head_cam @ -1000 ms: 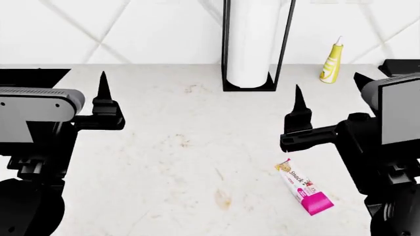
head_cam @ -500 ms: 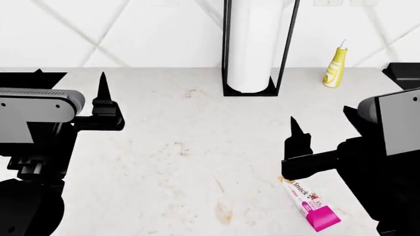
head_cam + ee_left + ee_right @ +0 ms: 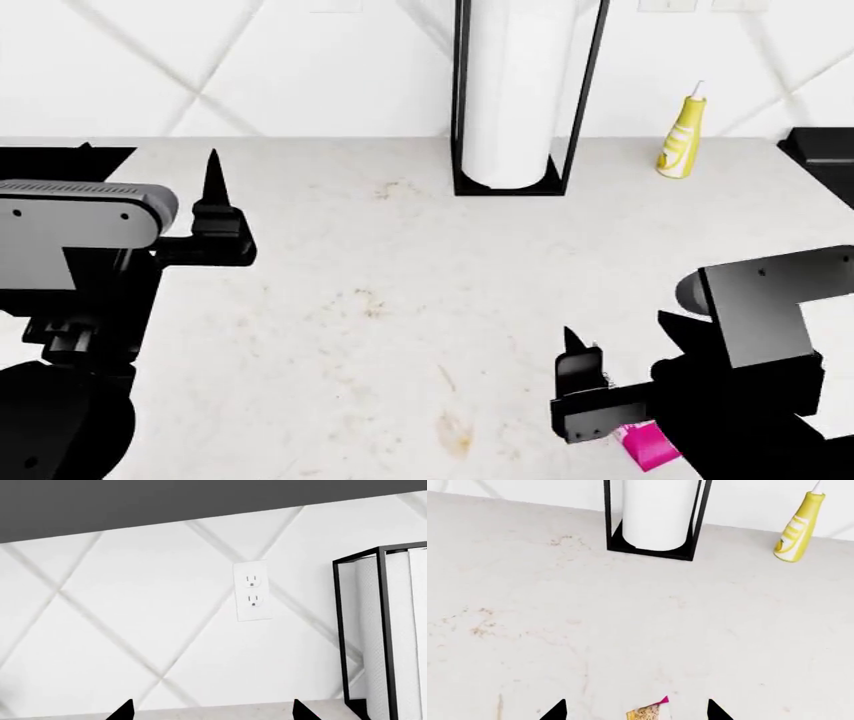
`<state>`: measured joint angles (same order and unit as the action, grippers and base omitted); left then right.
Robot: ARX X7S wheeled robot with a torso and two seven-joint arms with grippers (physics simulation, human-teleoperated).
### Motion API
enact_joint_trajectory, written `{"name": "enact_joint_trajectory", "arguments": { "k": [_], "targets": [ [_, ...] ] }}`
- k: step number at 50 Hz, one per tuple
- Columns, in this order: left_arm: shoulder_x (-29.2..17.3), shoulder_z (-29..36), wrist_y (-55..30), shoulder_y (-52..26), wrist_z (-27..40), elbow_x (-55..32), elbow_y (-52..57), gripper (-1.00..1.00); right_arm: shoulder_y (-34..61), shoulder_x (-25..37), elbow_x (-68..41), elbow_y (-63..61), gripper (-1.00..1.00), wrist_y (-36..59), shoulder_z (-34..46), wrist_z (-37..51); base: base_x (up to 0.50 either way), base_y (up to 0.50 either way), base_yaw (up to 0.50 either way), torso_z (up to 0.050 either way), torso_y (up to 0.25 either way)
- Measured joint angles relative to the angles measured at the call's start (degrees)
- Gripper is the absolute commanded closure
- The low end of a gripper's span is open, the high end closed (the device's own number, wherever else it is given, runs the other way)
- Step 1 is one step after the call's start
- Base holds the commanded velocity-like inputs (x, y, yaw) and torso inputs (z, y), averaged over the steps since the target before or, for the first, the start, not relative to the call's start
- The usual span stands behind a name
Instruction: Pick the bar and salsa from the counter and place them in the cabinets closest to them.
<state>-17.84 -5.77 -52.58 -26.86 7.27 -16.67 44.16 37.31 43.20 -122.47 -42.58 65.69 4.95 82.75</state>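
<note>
The bar (image 3: pixel 649 446) lies on the white counter (image 3: pixel 400 300) at the near right; only its magenta end shows in the head view, under my right arm. My right gripper (image 3: pixel 597 385) hangs low over it, open. In the right wrist view the bar's (image 3: pixel 649 712) end lies between the spread fingertips of the right gripper (image 3: pixel 636 711); contact cannot be judged. My left gripper (image 3: pixel 147 165) is held open above the counter at the left, holding nothing. In its own wrist view the left gripper (image 3: pixel 213 711) faces the tiled back wall. The salsa is out of view.
A paper towel roll in a black frame (image 3: pixel 514 95) stands at the back centre, also in the right wrist view (image 3: pixel 657 515). A pale yellow squeeze bottle (image 3: pixel 681 140) stands at the back right, beside a black stovetop edge (image 3: pixel 821 150). A wall outlet (image 3: pixel 252 591) is on the tiles.
My right gripper has dropped and come nearer, now over the bar and covering most of it. The left arm has hardly moved.
</note>
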Motion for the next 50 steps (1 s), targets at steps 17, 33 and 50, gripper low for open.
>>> {"name": "enact_joint_trajectory", "arguments": {
  "k": [17,33,50],
  "targets": [
    [0.09,0.74,1.67,-0.08,-0.03,-0.16,-1.36,-1.0,-10.04,0.82,3.58,-2.1,-1.0,0.54,-2.11,-3.18,0.0,0.0,0.0,0.0,0.0],
    [-0.02,1.38,2.37,-0.05,0.15,-0.34,-1.92,-1.0,-15.92,1.95,6.98,-2.61,-1.0,1.21,-4.89,-5.84,0.0,0.0,0.0,0.0,0.0],
    [-0.3,1.45,2.56,0.02,0.41,-0.76,-1.92,-1.0,-18.44,1.58,11.14,-1.22,-1.0,2.11,-6.04,-9.34,0.0,0.0,0.0,0.0,0.0]
  ]
}}
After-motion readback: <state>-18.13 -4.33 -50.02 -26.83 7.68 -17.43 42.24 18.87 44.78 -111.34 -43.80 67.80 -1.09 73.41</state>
